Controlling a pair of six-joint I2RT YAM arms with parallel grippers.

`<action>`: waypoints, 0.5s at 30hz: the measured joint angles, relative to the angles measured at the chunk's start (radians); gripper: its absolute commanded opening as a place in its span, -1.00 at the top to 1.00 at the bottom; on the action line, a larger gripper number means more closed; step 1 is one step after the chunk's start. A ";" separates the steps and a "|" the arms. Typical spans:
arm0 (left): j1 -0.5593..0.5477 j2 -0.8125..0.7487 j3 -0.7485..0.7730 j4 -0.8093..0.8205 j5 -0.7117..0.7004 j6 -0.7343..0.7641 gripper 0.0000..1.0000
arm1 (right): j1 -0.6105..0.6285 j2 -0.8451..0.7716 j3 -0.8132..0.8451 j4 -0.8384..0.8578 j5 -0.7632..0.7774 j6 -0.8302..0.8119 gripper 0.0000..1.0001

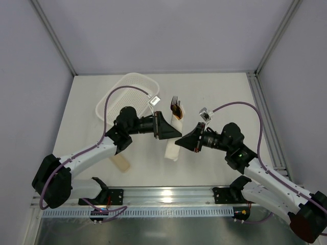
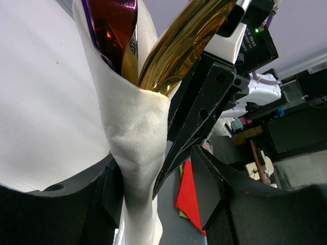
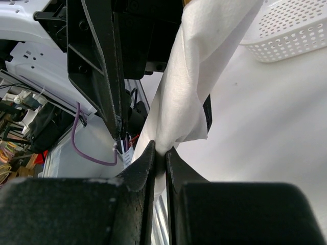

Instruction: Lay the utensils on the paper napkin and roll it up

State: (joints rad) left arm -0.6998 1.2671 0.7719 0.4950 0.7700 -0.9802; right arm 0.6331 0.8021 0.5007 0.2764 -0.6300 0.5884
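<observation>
At the left of the tabletop [image 1: 219, 92] sit the white basket [image 1: 127, 94] and, nearer the arm bases, the beige slab [image 1: 121, 163]. The left claw [image 1: 172, 131] is open, its jaws apart on either side of the paper napkin [image 1: 172, 150], which is rolled around the utensils [image 1: 177, 115]; the fork [image 1: 176, 104] and gold spoon [image 2: 184, 46] protrude from its far end. The right claw [image 1: 181, 143] is closed on the napkin's near half, pinching a thin fold of paper.

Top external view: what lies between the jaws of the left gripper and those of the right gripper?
The rolled paper napkin holding the utensils; the top view shows it.
</observation>
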 measured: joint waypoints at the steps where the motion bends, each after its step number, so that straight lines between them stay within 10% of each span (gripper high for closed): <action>1: -0.002 0.000 0.006 -0.008 0.000 0.006 -0.11 | 0.000 0.000 0.000 0.004 0.000 0.002 0.92; 15: -0.010 0.021 0.016 -0.059 0.002 0.048 -0.15 | 0.005 -0.018 -0.005 0.024 0.000 0.021 0.92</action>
State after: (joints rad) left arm -0.7094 1.2877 0.7879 0.4362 0.7715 -0.9321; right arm 0.6380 0.7837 0.4953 0.3000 -0.6300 0.6090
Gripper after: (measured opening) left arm 0.574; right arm 0.098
